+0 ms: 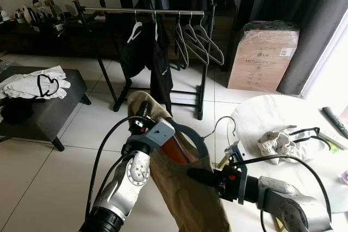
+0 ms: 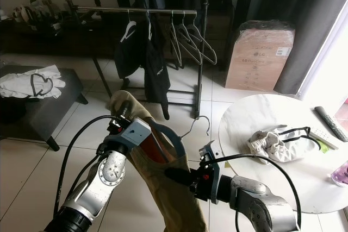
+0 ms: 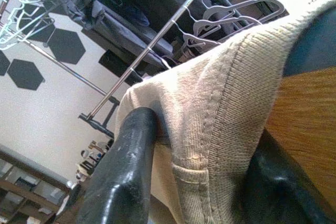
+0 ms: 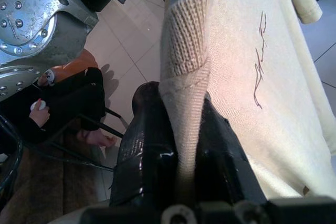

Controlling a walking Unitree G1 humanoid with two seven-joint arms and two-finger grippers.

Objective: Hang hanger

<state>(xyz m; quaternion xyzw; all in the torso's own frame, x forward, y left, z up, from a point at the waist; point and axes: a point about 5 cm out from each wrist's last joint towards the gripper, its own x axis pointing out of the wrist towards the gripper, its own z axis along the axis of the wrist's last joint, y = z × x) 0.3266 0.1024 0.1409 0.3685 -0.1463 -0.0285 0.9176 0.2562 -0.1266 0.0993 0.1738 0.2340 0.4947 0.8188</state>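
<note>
White floor tiles run toward a metal clothes rail holding empty hangers; a round white table stands to the right. Held between both arms, the hanger carries a tan knit garment, wire hook pointing right. The left gripper is open around the garment and the right gripper pinches the ribbed fabric.

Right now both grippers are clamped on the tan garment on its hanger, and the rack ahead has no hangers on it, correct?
Not quite. The rack already carries several hangers, seen in the left eye view. Only the right gripper clamps the tan garment; the left gripper is open around it.
</note>
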